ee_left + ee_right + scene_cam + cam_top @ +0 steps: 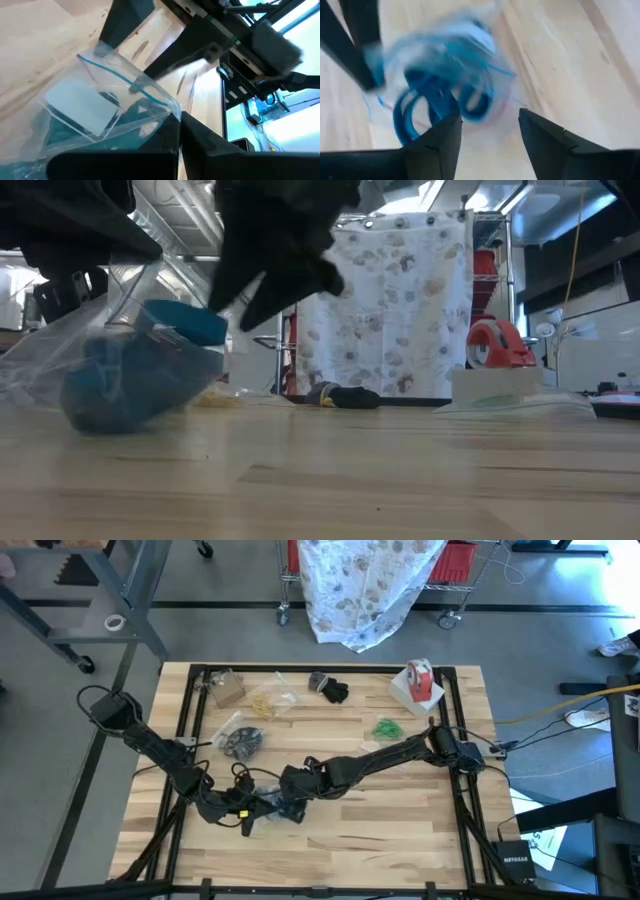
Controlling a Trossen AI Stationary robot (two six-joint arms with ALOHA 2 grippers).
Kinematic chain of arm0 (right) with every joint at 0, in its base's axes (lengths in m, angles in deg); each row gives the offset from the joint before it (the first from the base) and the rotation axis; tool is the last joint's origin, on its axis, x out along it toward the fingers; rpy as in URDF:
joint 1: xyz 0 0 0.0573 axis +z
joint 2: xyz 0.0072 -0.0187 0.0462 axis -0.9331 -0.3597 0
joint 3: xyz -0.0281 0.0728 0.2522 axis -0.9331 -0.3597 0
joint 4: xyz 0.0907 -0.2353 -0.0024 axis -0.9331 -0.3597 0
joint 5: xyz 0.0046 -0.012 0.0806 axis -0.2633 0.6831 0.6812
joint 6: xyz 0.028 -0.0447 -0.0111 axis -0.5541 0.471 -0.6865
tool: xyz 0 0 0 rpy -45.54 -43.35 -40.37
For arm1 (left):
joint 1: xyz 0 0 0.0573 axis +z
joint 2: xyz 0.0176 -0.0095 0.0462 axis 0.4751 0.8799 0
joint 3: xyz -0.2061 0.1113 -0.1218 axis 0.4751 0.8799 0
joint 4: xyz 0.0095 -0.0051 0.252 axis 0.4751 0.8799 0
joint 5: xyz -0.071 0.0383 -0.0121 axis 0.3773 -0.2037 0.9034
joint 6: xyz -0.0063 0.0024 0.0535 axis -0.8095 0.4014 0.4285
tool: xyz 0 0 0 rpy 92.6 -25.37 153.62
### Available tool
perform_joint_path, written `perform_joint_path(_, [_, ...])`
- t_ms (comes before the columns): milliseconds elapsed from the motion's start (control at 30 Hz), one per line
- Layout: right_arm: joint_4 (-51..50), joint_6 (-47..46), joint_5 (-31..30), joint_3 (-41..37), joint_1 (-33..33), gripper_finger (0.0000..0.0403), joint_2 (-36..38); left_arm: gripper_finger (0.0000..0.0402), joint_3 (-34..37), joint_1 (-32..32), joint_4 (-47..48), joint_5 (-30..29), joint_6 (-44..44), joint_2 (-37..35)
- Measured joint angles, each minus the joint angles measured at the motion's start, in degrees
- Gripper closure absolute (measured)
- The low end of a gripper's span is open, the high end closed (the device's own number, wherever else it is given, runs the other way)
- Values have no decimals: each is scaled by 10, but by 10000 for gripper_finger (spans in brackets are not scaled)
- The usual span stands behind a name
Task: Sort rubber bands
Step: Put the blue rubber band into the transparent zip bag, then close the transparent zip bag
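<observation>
A clear plastic bag [130,375] holding teal-blue rubber bands [437,97] is held upright by its mouth near the table's near-left part [268,818]. My left gripper [180,131] is shut on the bag's mouth. My right gripper [489,131] is open and stands just at the bag's mouth, with its fingers [150,72] reaching the rim. Loose green bands [388,728], tan bands [262,703] and black bands [334,691] lie on the far half of the table. My left gripper pinches the bag's open rim [167,107] between its two fingers. The bag's mouth is raised while its filled body [110,395] rests on the table. My right gripper's open fingertips stand at the rim's other side [102,47]; whether they touch it I cannot tell.
A second clear bag with dark bands [240,740] lies left of centre. The red-and-white tape roll [420,680] stands at the far right and a brown piece [226,690] at the far left. Bare wood [400,830] spreads across the near right.
</observation>
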Motion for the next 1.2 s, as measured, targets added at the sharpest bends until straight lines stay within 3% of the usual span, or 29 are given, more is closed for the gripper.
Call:
perform_joint_path(200, [-136, 42, 37, 45, 3, 210, 1, 402, 0, 0, 0, 1, 0, 0])
perform_joint_path(367, [-155, 190, 21, 45, 41, 210, 4, 401, 0, 0, 0, 1, 6, -1])
perform_joint_path(500, [-41, 302, -34, -21, 86, 210, 1, 401, 0, 0, -5, 1, 9, -3])
perform_joint_path(667, [137, 382, -191, -127, 123, 210, 1, 402, 0, 0, -15, 1, 16, -3])
perform_joint_path(733, [203, 388, -225, -166, 128, 210, 0, 402, 0, 0, -15, 1, 12, -3])
perform_joint_path(933, [317, 383, -240, -232, 127, 215, 0, 402, 0, 0, -15, 1, 10, -3])
perform_joint_path(1067, [351, 370, -249, -234, 127, 268, 1, 402, 0, 0, -16, 1, 7, -3])
perform_joint_path(1200, [350, 302, -233, -234, 116, 371, 1, 402, 0, 0, -16, 1, 12, -3])
